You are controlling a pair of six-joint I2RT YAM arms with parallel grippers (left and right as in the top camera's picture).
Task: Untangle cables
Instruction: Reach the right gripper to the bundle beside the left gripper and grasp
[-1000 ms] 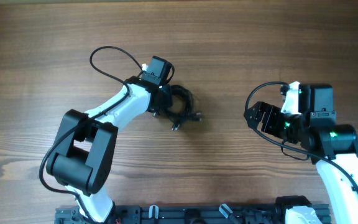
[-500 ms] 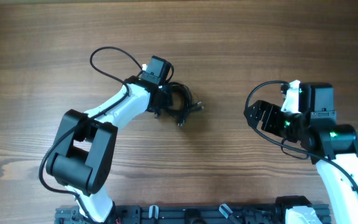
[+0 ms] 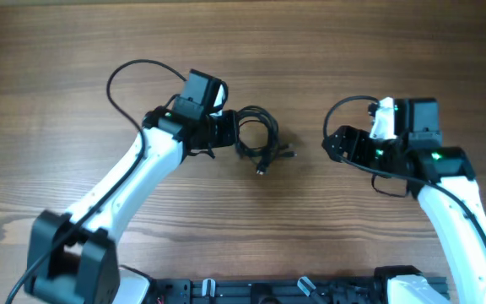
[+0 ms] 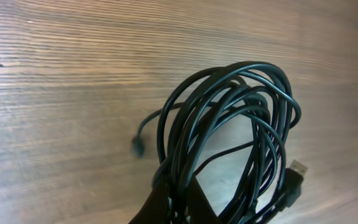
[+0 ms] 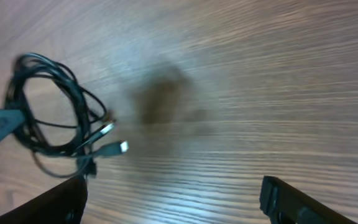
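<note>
Cables [image 4: 173, 165], coiled black bundle, over brown wood-grain tabletop [image 3: 353, 51]

Overhead view: even, diffuse light on the tabletop [image 3: 310, 51], sharp except for the moving arms, shadows soft and short. Left wrist view: the cables [image 4: 182, 146] are crisp, a pale sheen washes the wood at lower right, and the bottom edge is dark and defocused. Right wrist view: blurred overall, with a dim smudge of shadow mid-frame and the right tool [image 5: 176, 200] dark and unfocused at the bottom corners.
</note>
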